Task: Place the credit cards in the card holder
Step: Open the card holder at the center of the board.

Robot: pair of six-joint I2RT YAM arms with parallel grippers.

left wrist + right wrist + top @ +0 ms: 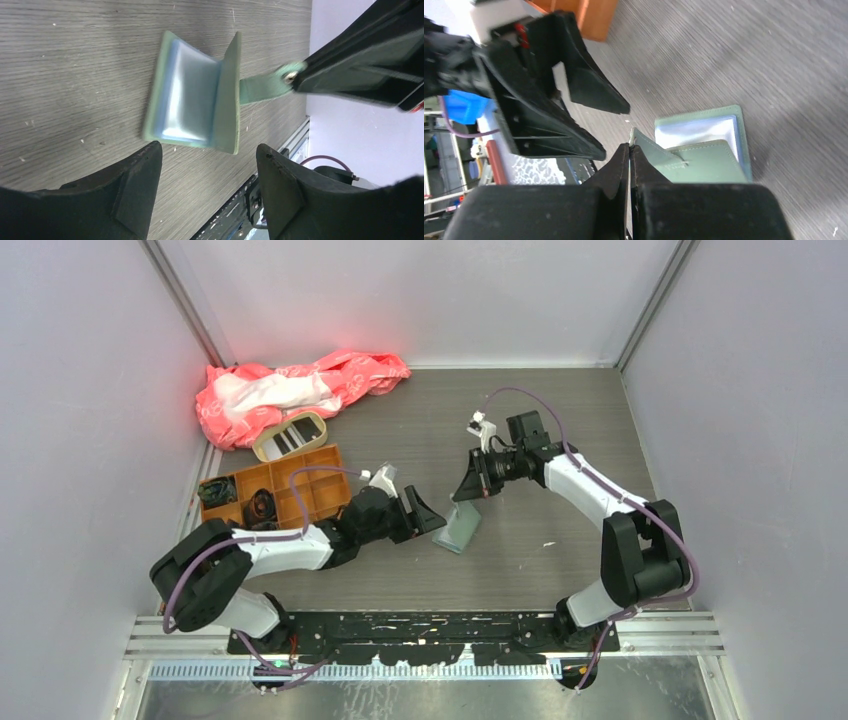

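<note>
Left arm (285, 548) stretches low and forward across the table, left gripper (432, 517) with jaws spread wide. Right arm (590, 490) bends in from the right side, right gripper (468, 490) tipped down, fingers pinched tight on the strap of the card holder (460, 532).

The sage-green card holder (192, 97) lies open on the table (75, 75), one leaf flat with its pale blue clear pocket facing up, the other leaf standing upright, its snap strap (262, 86) pinched in the closed right gripper (629, 147).
</note>
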